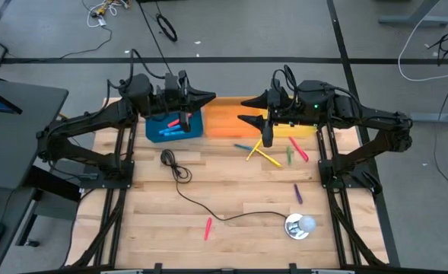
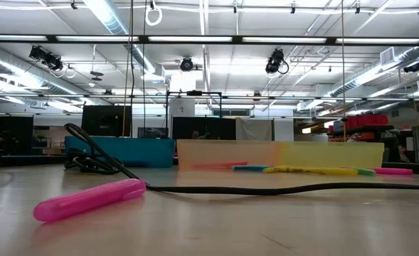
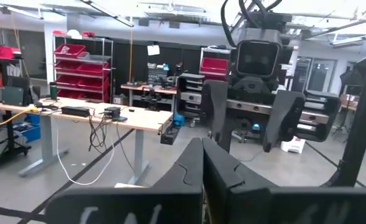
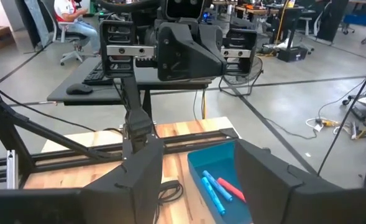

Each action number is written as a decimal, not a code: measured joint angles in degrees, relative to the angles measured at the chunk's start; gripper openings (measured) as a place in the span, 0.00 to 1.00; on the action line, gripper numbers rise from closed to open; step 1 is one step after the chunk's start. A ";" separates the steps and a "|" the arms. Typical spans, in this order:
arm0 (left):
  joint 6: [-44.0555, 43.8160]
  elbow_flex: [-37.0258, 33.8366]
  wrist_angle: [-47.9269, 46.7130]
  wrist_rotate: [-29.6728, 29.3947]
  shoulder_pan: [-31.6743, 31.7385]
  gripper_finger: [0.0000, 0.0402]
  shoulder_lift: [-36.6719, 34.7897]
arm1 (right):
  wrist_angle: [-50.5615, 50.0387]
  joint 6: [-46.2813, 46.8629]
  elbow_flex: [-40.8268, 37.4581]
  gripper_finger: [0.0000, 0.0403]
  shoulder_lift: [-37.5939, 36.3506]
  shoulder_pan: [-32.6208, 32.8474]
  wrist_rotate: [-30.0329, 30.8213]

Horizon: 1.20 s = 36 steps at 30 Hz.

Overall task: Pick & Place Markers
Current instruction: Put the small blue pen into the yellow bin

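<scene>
Markers scattered on your wooden table, both arms raised over the trays at the far edge.
You've got short thin pens: yellow, green, pink and blue clustered mid-table near the orange tray, a purple one apart, one pink marker alone near the black cable; blue and red ones lie in the blue tray. Your left gripper is clenched, empty; your right gripper hangs with fingers parted, holding nothing. Grey floor around, workshop benches and red bins behind.
</scene>
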 joint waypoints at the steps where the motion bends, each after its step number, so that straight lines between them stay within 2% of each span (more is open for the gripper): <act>1: -0.02 0.00 0.00 0.34 0.00 0.00 0.00 | -0.04 0.75 0.00 0.50 0.00 -0.12 0.00; 5: -0.17 -0.01 -0.90 5.26 0.00 0.02 0.00 | -0.38 5.84 0.02 0.50 0.30 -1.47 -0.02; 9: -1.39 -0.02 -3.08 5.71 -0.02 0.11 0.00 | -3.95 8.15 0.07 0.50 1.99 -2.91 -0.10; 18: -2.60 -0.02 -7.32 6.73 0.00 0.47 0.00 | -14.32 10.44 0.02 0.50 6.45 -6.03 -7.96; 22: -2.48 0.00 -8.09 7.44 0.00 0.58 0.00 | -18.27 8.44 -0.02 0.50 7.25 -7.85 -9.83; 27: -2.58 -0.02 -8.05 7.44 0.00 0.63 0.00 | -22.72 5.34 -0.02 0.50 7.73 -10.07 -10.65; 36: -5.32 -0.02 -8.04 8.27 0.07 0.61 0.00 | -29.77 1.81 0.04 0.50 9.32 -13.82 -14.91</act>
